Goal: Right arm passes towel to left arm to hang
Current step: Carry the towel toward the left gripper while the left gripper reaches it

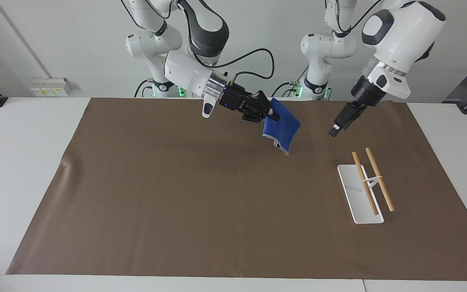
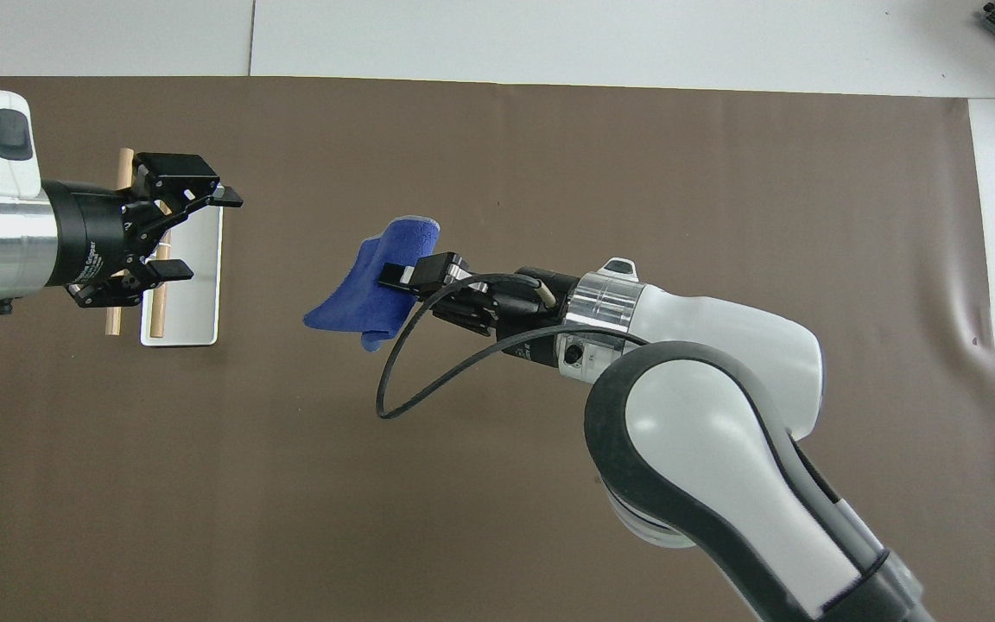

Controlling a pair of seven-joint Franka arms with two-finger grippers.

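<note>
The blue towel [image 1: 282,126] [image 2: 372,283] hangs in the air over the middle of the brown mat, pinched at its upper edge by my right gripper [image 1: 273,116] [image 2: 394,276], which is shut on it. The right arm [image 1: 189,77] reaches in level from its end of the table. My left gripper [image 1: 334,130] [image 2: 208,233] is open, empty, and points toward the towel with a gap between them. It hovers over the mat near the rack. The left arm [image 1: 395,40] slants down from above.
A small rack [image 1: 371,180] [image 2: 142,246] with two wooden rods on a white tray base [image 1: 359,202] [image 2: 199,311] stands on the brown mat [image 1: 176,194] toward the left arm's end. In the overhead view the left gripper covers part of it.
</note>
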